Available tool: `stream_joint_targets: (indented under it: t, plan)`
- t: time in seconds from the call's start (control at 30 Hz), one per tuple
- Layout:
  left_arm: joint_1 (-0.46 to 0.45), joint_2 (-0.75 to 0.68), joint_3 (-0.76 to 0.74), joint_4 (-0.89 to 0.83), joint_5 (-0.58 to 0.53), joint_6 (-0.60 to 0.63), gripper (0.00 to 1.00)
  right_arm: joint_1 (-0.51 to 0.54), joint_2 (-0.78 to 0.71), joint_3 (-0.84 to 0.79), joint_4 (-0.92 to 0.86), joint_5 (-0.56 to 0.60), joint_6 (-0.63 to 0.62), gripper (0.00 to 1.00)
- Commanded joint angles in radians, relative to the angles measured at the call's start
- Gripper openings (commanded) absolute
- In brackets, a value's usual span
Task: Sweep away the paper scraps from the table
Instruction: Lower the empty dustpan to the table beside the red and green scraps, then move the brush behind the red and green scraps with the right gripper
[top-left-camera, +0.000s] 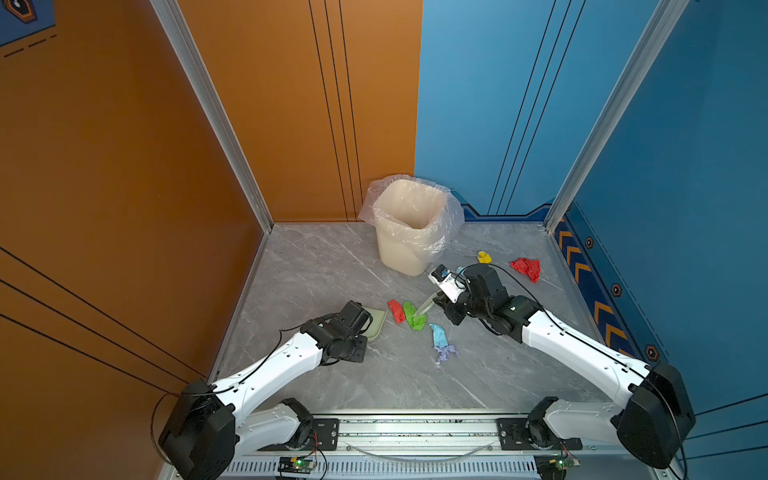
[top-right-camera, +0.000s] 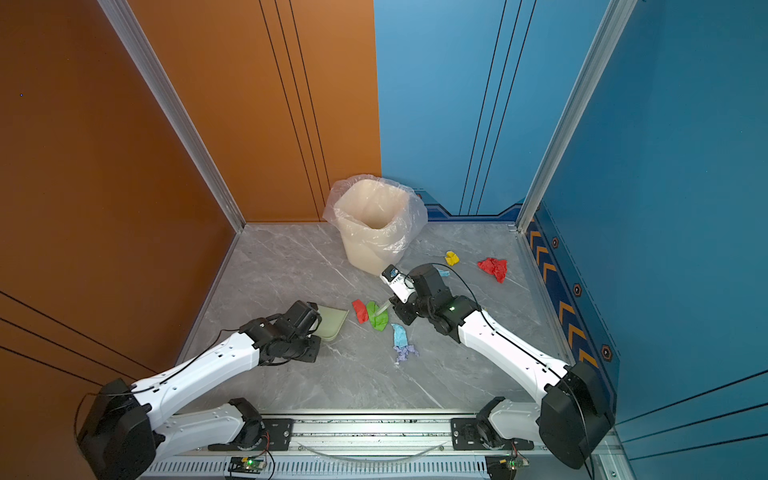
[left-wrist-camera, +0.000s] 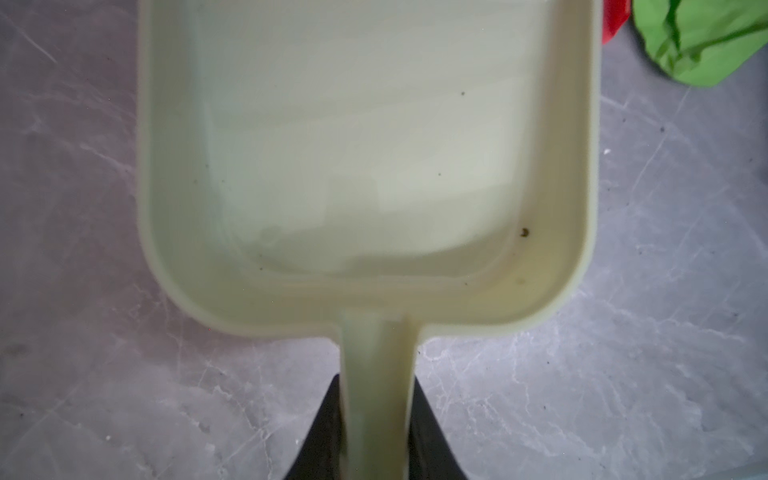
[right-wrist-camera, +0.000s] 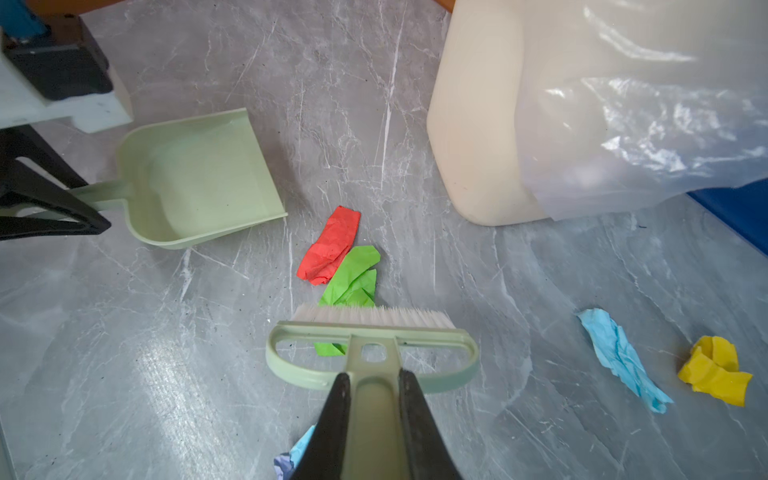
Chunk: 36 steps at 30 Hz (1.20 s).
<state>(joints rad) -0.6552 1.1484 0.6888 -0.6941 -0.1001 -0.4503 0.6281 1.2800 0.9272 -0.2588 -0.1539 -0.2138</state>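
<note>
In a top view both my arms stretch low over the surface (top-left-camera: 316, 270), angled inward. Left wrist: my left gripper (left-wrist-camera: 376, 399) pinches the dustpan (left-wrist-camera: 365, 145) handle, pan flat as a catcher. Right wrist: my right gripper (right-wrist-camera: 374, 378) clamps the brush (right-wrist-camera: 370, 332), paper scraps (right-wrist-camera: 353, 270) just ahead of it, so I'd guess a push panward.

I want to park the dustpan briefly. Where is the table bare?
Bare: the table between the bin and the orange wall, and the near strip by the arm bases. Crowded: paper scraps between dustpan and brush, more by the blue wall.
</note>
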Motion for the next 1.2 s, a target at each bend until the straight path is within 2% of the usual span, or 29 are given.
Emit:
stream_joint_targets:
  t: [0.0, 0.27, 0.5, 0.63, 0.9, 1.17]
  plan:
    - [-0.022, -0.036, -0.02, -0.027, 0.015, -0.005, 0.0, -0.004, 0.007, -0.024, 0.019, 0.055, -0.014, 0.0]
    - [-0.055, -0.042, -0.014, -0.039, 0.015, -0.014, 0.0, -0.013, 0.04, 0.027, -0.092, 0.046, -0.046, 0.0]
    - [-0.085, 0.02, 0.004, -0.039, 0.04, 0.005, 0.0, -0.022, 0.022, 0.01, -0.078, 0.018, -0.044, 0.0]
    - [-0.112, 0.049, 0.013, -0.039, 0.041, 0.015, 0.0, -0.025, 0.044, 0.004, -0.017, 0.104, -0.003, 0.0]
    - [-0.166, 0.065, 0.025, -0.035, 0.054, 0.046, 0.0, -0.029, 0.155, 0.046, 0.022, 0.203, 0.046, 0.0]
    - [-0.204, 0.091, 0.035, -0.023, 0.077, 0.073, 0.0, -0.016, 0.201, 0.083, 0.019, 0.19, 0.044, 0.0]
